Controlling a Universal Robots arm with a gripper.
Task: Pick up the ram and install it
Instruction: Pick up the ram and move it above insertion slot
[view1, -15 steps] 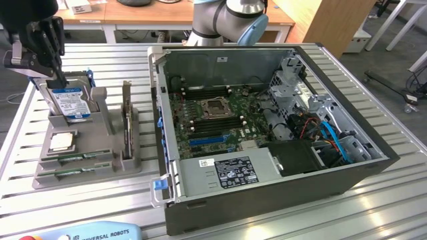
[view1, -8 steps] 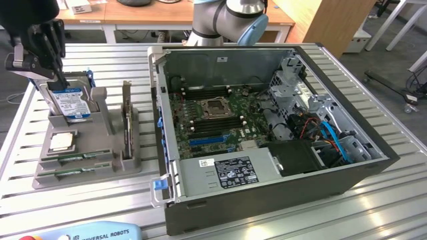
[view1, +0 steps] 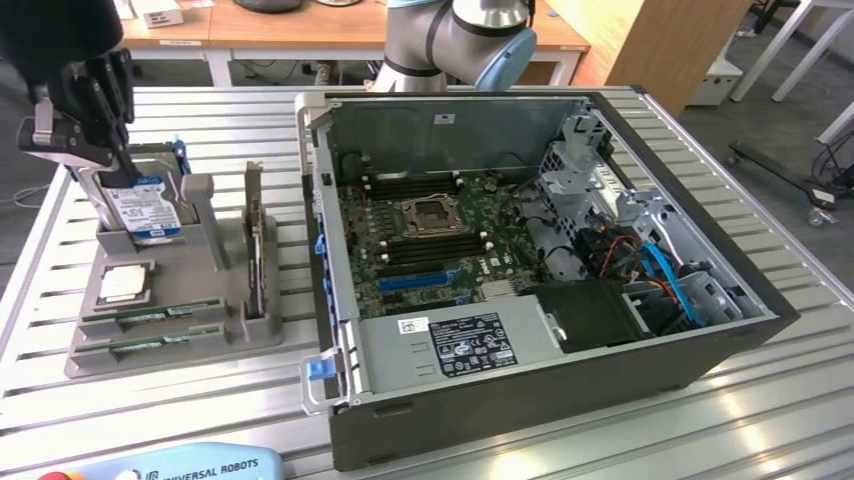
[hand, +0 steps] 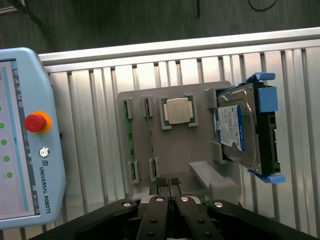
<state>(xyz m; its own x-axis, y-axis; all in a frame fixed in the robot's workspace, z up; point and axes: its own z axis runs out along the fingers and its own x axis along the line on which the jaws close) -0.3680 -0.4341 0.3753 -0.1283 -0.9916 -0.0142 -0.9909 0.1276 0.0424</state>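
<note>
Two ram sticks lie edge-up in the front slots of the grey holder on the table; in the wrist view they are thin green strips. My gripper hangs above the holder's far end, over the hard drive, well apart from the ram. Its fingers are pressed together with nothing between them, so the gripper is shut and empty. The open computer case stands to the exterior view's right, its motherboard exposed.
The holder also carries a square silver processor chip, a blue-framed hard drive and an upright dark card. A teach pendant lies on the slatted table beside the holder. The arm's base stands behind the case.
</note>
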